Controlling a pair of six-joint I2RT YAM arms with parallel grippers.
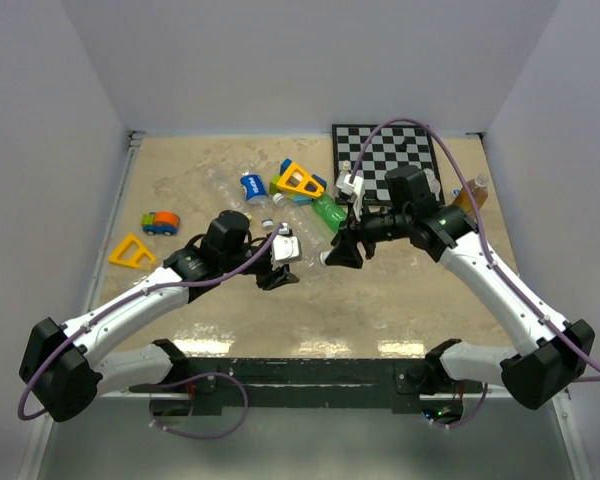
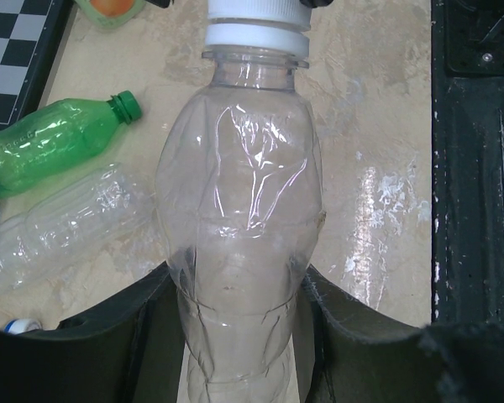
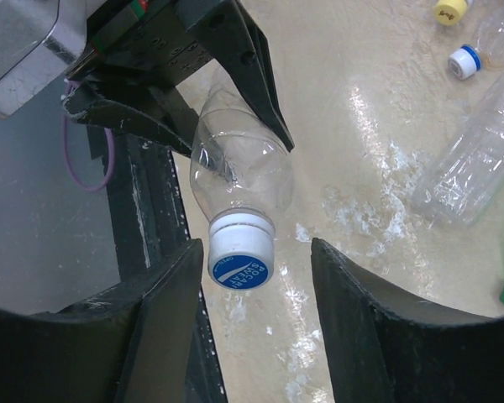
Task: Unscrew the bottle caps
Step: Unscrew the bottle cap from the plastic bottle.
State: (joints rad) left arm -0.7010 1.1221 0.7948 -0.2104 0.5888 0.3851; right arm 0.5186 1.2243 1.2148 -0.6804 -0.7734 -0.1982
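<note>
My left gripper (image 2: 239, 336) is shut on the body of a clear plastic bottle (image 2: 239, 193) and holds it above the table, neck pointing towards the right arm. Its white cap (image 2: 256, 21) with a blue printed top (image 3: 240, 256) sits on the neck. My right gripper (image 3: 256, 248) is open, its fingers on either side of the cap. The left finger is close to the cap and the right finger stands well apart. In the top view the two grippers (image 1: 278, 265) (image 1: 338, 252) meet at the table's middle with the bottle (image 1: 292, 250) between them.
A green bottle (image 2: 50, 143) and a clear bottle (image 2: 67, 227) lie behind the held one. A chessboard (image 1: 385, 160), an amber bottle (image 1: 472, 192), a blue-labelled bottle (image 1: 252, 186), colourful toys (image 1: 298, 182), a toy car (image 1: 161, 222) and a yellow triangle (image 1: 130, 252) are spread across the table.
</note>
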